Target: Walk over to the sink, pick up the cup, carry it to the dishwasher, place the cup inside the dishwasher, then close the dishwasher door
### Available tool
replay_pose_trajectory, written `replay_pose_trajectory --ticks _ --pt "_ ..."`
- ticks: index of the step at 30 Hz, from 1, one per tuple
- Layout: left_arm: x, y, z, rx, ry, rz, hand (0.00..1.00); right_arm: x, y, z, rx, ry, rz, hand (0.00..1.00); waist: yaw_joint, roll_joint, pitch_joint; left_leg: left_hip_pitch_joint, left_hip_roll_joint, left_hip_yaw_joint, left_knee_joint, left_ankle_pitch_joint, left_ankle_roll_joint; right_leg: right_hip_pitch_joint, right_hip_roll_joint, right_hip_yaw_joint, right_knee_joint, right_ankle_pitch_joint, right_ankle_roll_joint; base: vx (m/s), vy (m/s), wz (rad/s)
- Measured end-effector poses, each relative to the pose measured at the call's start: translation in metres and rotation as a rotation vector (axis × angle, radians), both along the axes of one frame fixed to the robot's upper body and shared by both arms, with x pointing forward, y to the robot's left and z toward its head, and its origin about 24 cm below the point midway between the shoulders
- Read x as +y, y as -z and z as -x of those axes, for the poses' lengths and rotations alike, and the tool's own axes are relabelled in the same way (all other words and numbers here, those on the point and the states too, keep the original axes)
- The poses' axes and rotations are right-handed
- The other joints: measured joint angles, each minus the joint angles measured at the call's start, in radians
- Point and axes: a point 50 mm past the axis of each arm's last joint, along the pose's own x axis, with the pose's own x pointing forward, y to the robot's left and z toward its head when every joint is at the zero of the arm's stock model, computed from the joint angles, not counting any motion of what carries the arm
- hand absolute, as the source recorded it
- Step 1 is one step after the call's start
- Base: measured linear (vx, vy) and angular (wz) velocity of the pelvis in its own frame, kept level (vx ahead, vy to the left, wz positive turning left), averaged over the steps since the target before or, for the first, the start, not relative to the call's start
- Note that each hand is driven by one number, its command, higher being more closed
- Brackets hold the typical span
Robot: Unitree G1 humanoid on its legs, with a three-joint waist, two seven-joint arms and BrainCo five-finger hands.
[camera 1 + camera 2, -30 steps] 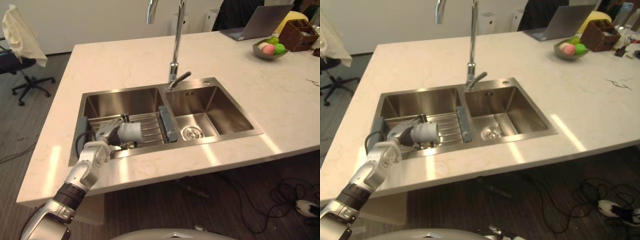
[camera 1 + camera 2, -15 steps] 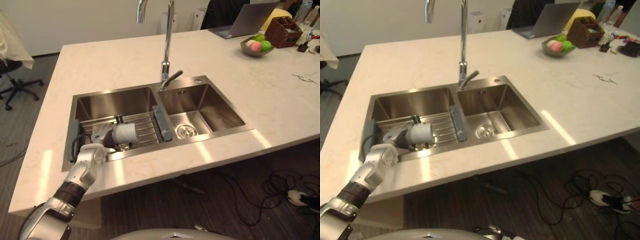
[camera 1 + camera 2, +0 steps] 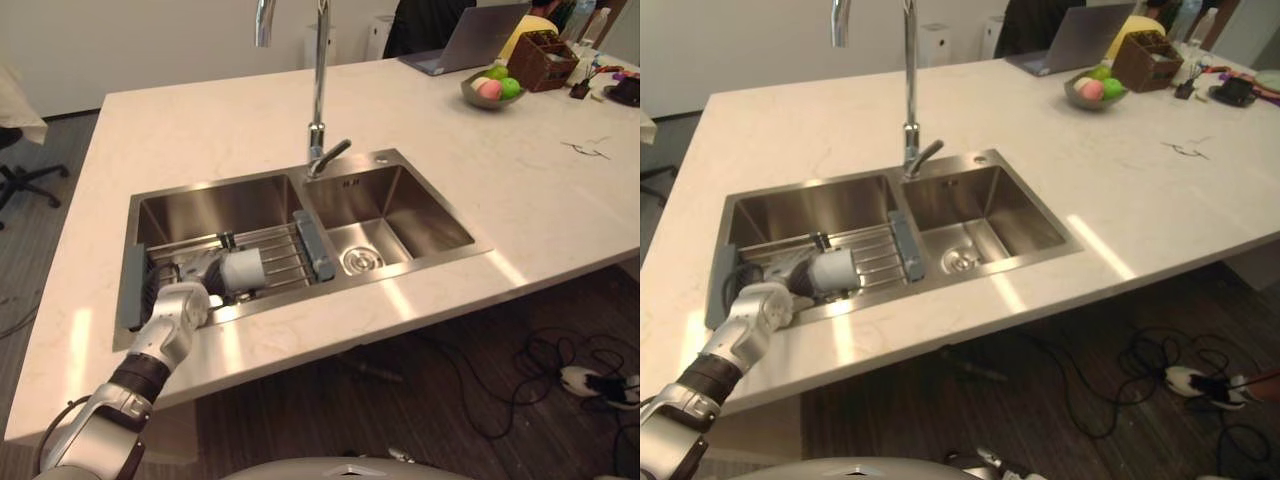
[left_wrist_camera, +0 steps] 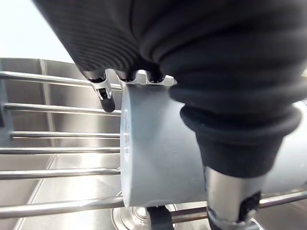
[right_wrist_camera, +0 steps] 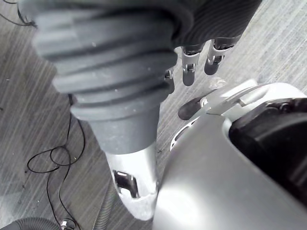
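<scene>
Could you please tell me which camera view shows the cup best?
The left wrist view: the cup is close up, with the left hand open round it. Both eye views show it small, lying on the rack in the sink, at that hand.

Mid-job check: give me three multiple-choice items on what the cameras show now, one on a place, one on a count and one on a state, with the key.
1. Where does the cup lie?
A) on the wire rack in the left basin of the sink
B) in the right basin
C) on the countertop

2. How many basins has the sink?
A) one
B) two
C) three

3. How is the left hand?
A) open, off the cup
B) curled, holding nothing
C) open, round the cup

Key:
1 A, it lies on its side across the rack's bars.
2 B, a divider below the tap splits it.
3 C, fingers and thumb are open round the cup in the left wrist view.
</scene>
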Motion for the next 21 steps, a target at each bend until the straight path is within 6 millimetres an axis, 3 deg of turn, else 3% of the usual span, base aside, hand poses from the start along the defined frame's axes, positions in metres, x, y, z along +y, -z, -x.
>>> replay_pose_trajectory --ticks 4,5,21 --pt "0.001 0.000 -0.004 0.042 0.004 -0.027 0.00 0.000 0.000 0.000 -0.001 0.000 0.000 0.00 -0.002 0.000 0.000 0.001 0.003 0.007 0.000 -0.003 -0.005 -0.002 0.004 0.006 0.000 0.000 0.000 -0.03 -0.042 -0.05" --pt "0.001 -0.001 -0.005 0.053 0.007 -0.039 1.00 0.000 0.000 0.000 -0.001 0.000 0.000 0.00 -0.003 0.001 0.000 0.000 0.004 0.010 0.000 -0.004 -0.006 -0.005 0.005 0.009 0.000 0.000 0.000 -0.03 -0.042 -0.07" --pt "0.008 0.009 -0.006 0.131 -0.051 -0.054 1.00 0.000 0.000 0.002 0.000 -0.007 -0.028 0.00 -0.019 0.012 -0.009 -0.007 0.011 0.018 0.011 -0.007 -0.010 -0.005 0.012 0.018 0.000 0.000 0.000 -0.05 -0.046 -0.02"
